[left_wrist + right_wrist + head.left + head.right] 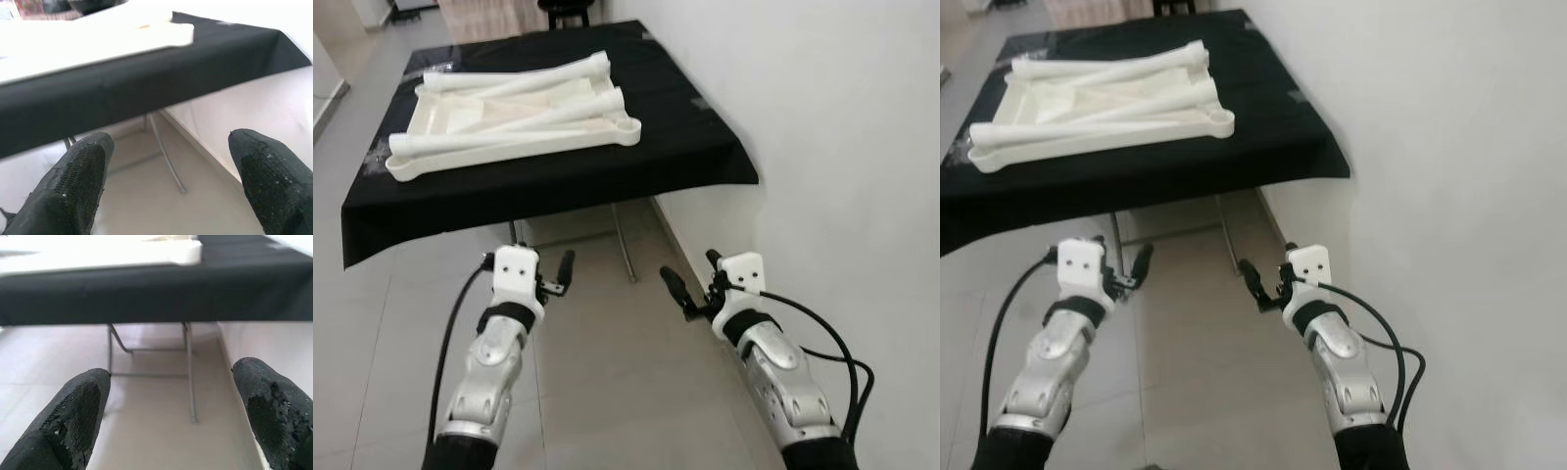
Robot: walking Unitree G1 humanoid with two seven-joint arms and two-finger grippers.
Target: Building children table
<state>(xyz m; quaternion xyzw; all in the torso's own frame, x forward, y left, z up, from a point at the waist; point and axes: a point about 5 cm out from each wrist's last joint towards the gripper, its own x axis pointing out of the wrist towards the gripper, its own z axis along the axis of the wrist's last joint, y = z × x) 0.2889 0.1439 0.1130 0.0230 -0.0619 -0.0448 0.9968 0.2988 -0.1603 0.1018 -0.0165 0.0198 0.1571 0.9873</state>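
White tabletop (499, 122) lying on black-clothed table (685, 147), white legs (533, 83) piled on it, well ahead of and above both grippers, left gripper (555, 272) and right gripper (690, 284) over tiled floor (607, 372), both spread wide, holding nothing, white wall (842, 147) on right

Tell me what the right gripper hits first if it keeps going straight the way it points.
Probably nothing soon: the open right gripper aims below the black tablecloth, toward the table's metal legs and floor. Depth is unclear.
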